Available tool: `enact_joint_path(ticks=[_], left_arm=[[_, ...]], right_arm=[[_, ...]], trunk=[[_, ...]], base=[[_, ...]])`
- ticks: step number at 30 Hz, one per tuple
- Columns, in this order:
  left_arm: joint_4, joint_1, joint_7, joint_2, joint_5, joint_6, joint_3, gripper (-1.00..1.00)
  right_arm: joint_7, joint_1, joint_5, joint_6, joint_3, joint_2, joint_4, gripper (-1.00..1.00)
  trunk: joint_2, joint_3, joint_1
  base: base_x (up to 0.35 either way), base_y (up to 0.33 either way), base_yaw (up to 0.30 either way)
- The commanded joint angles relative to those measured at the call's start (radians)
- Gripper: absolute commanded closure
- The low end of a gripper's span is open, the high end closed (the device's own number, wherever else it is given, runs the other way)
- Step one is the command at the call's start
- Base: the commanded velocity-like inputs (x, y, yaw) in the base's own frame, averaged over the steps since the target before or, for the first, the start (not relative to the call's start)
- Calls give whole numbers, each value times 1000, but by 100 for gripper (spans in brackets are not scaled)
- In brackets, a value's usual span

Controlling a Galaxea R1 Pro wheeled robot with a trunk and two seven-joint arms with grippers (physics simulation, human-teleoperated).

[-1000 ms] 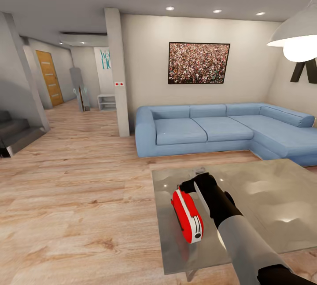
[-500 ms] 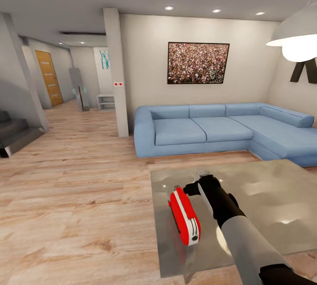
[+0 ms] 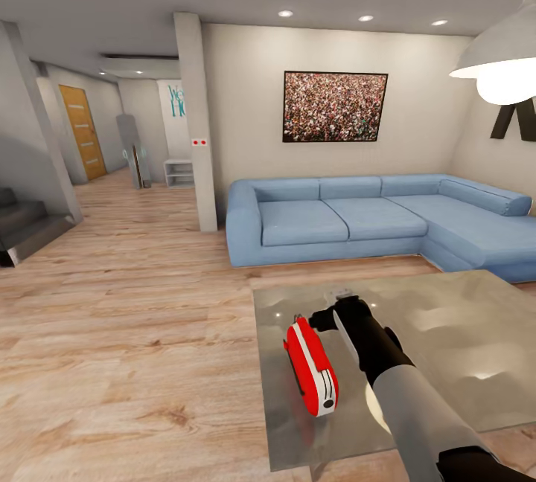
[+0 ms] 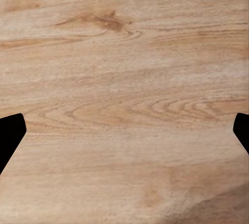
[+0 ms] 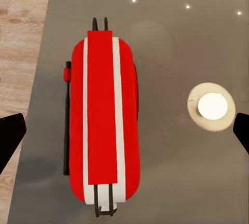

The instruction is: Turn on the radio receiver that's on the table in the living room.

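On the glossy table [image 3: 447, 333], red radio receiver [image 3: 313, 364] upright, right gripper [image 5: 124, 130] spread wide above it, left gripper [image 4: 124, 130] spread over wood floor [image 4: 124, 53].

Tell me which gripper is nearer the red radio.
Right. The right gripper hangs just above the radio on the table, fingers spread wide. The left gripper faces bare wood floor, away from it.

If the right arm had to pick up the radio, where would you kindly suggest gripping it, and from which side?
Grip the radio across its narrow red-and-white upper edge, coming straight down from above. It stands on edge on the table, long and slim, and the open right gripper already hangs over it. The fingers would probably close on its two broad faces.
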Motion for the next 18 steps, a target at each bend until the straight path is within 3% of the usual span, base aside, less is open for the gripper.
enact_joint_path(ticks=[1, 8, 9, 12, 18], left_arm=[[0, 0, 0, 0, 0, 0, 0, -100], [0, 0, 0, -1, 0, 0, 0, -100], [0, 0, 0, -2, 0, 0, 0, -100], [0, 0, 0, -2, 0, 0, 0, -100], [0, 0, 0, 0, 0, 0, 0, -100]], right_arm=[[0, 0, 0, 0, 0, 1, 0, -100], [-2, 0, 0, 0, 9, 12, 3, -100], [-3, 0, -1, 0, 53, 14, 25, -100], [-8, 0, -1, -1, 107, 15, 43, -100], [-6, 0, -1, -1, 132, 16, 51, -100]], trunk=[[0, 0, 0], [0, 0, 0], [0, 0, 0], [0, 0, 0], [0, 0, 0]], base=[[0, 0, 0], [0, 0, 0], [0, 0, 0], [0, 0, 0], [0, 0, 0]])
